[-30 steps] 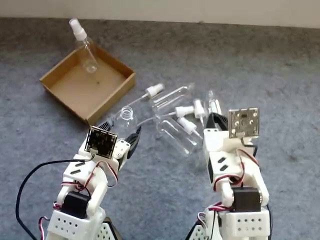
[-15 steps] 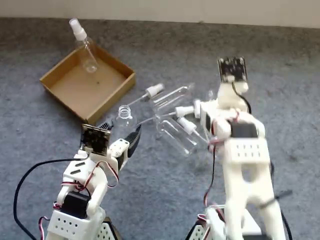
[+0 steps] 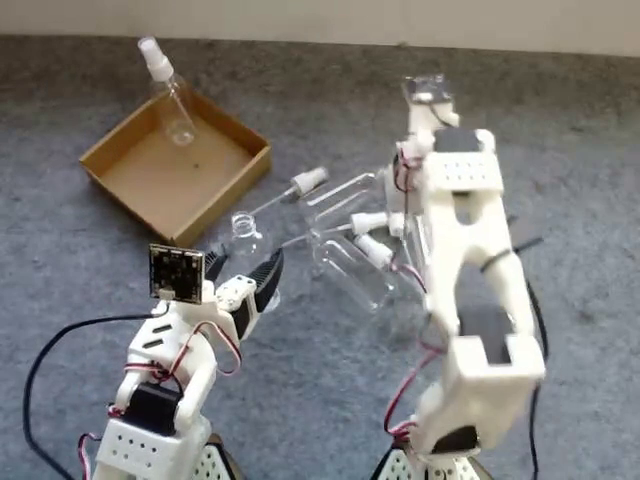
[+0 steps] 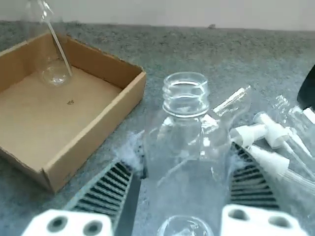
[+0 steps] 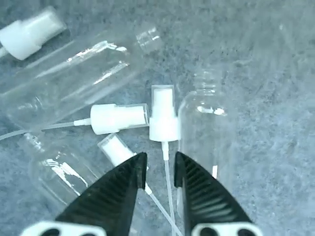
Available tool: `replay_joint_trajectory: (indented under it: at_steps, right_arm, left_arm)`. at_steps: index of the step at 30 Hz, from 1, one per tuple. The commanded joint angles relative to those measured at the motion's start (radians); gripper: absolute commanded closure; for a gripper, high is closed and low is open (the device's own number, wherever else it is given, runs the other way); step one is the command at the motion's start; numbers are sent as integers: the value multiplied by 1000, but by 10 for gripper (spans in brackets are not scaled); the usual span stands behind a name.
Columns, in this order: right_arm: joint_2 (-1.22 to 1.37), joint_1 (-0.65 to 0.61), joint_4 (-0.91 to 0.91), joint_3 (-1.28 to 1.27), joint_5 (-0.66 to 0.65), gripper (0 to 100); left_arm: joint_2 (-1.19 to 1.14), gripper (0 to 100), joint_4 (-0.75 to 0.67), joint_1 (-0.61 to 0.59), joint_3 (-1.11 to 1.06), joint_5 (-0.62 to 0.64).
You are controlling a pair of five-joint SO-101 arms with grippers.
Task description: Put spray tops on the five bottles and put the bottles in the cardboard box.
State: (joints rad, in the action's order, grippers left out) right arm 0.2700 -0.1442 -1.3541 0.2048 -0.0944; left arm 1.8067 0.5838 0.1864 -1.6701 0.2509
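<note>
At cardboard box point(image 3: 225, 195) five o'clock, left gripper point(image 4: 183, 167) pinches uncapped bottle point(image 4: 186, 123); my right gripper point(image 5: 160, 160), slightly spread, must seize a spray top point(image 5: 164, 118)

No readable text

Nothing on the bottles, spray tops, cardboard box or arms carries legible lettering, numbers or signs.

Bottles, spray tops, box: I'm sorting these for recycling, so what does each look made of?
Each bottle: clear and glossy, probably plastic, possibly glass; the carpet shows through it, with bright glints on the surface. Spray tops: opaque white, smooth, most likely moulded plastic. Cardboard box: brown, matte cardboard with thin plain walls.
</note>
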Motion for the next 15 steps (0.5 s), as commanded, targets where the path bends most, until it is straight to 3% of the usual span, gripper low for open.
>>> replay_joint_trajectory:
  at_steps: [1, 15]
  right_arm:
    - [113, -24, -82, 251, -12, 879]
    - [587, 15, -269, 785, -12, 879]
  left_arm:
    - [7, 884, -95, -15, -25, 18]
    - [7, 884, -95, -15, -25, 18]
